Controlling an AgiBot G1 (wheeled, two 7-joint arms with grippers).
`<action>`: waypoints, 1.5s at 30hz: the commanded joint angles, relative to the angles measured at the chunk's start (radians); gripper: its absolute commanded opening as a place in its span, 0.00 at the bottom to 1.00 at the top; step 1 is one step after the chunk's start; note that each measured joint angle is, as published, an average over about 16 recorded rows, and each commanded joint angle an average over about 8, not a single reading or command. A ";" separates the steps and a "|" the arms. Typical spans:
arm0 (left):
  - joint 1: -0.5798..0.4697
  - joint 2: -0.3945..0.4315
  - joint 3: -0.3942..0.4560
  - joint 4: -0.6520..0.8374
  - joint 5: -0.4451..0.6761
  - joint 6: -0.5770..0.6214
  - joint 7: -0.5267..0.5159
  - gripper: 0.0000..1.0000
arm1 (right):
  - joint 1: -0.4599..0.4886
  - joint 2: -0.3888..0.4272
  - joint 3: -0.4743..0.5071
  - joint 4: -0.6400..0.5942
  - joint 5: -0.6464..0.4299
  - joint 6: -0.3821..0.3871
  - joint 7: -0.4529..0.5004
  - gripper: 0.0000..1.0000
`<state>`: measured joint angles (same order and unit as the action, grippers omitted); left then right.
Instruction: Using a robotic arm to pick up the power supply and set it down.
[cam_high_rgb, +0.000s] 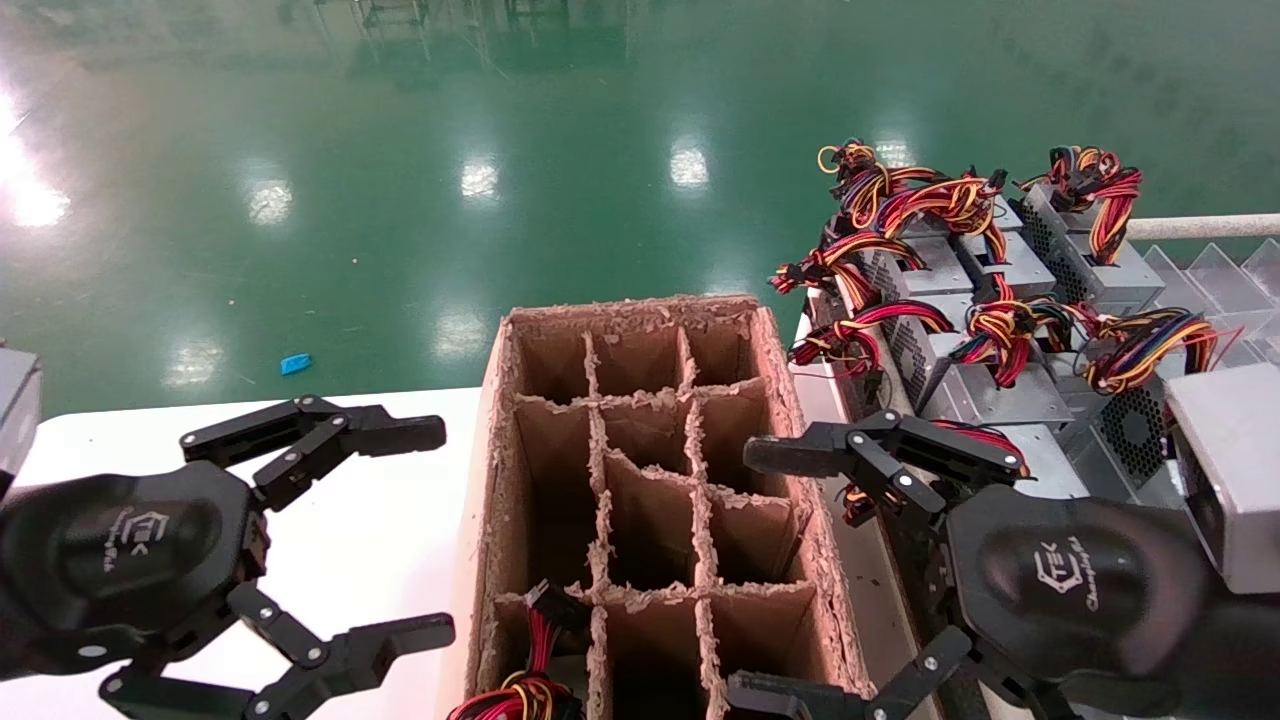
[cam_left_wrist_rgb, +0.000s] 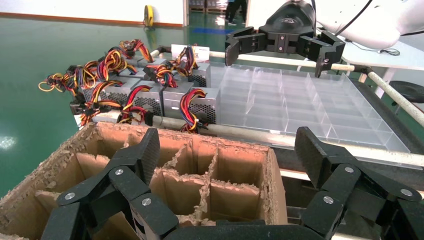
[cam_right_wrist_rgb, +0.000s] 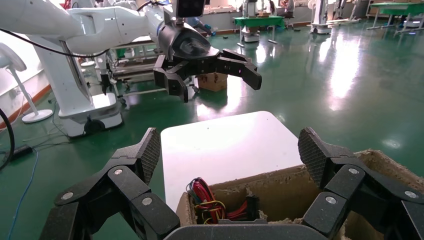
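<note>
In the head view the right gripper (cam_high_rgb: 785, 570) is hovering with jaws spread wide at the right edge of the cardboard divider box (cam_high_rgb: 640, 500), holding nothing. The left gripper (cam_high_rgb: 430, 530) is idling over the white tabletop (cam_high_rgb: 380, 520), jaws likewise spread and empty. The power supply (cam_high_rgb: 1140, 425) is lying among like grey units (cam_high_rgb: 960, 290) to the right of the box, its fan grille showing. The left wrist view is revealing a clear plastic tray (cam_left_wrist_rgb: 310, 105) beyond those units. The right wrist view is showing a wire bundle (cam_right_wrist_rgb: 212, 202) sitting in a near corner cell of the box.
</note>
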<state>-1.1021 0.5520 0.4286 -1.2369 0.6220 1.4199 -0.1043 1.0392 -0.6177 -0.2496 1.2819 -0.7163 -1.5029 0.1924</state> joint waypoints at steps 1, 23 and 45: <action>0.000 0.000 0.000 0.000 0.000 0.000 0.000 1.00 | -0.010 -0.002 0.009 -0.001 0.005 -0.003 0.001 1.00; 0.000 0.000 0.000 0.000 0.000 0.000 0.000 1.00 | 0.029 0.005 -0.025 0.002 -0.012 0.006 -0.004 1.00; 0.000 0.000 0.000 0.000 0.000 0.000 0.000 1.00 | 0.035 0.007 -0.030 0.002 -0.014 0.008 -0.005 1.00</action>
<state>-1.1020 0.5520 0.4285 -1.2369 0.6220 1.4198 -0.1043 1.0744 -0.6109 -0.2797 1.2841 -0.7305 -1.4953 0.1875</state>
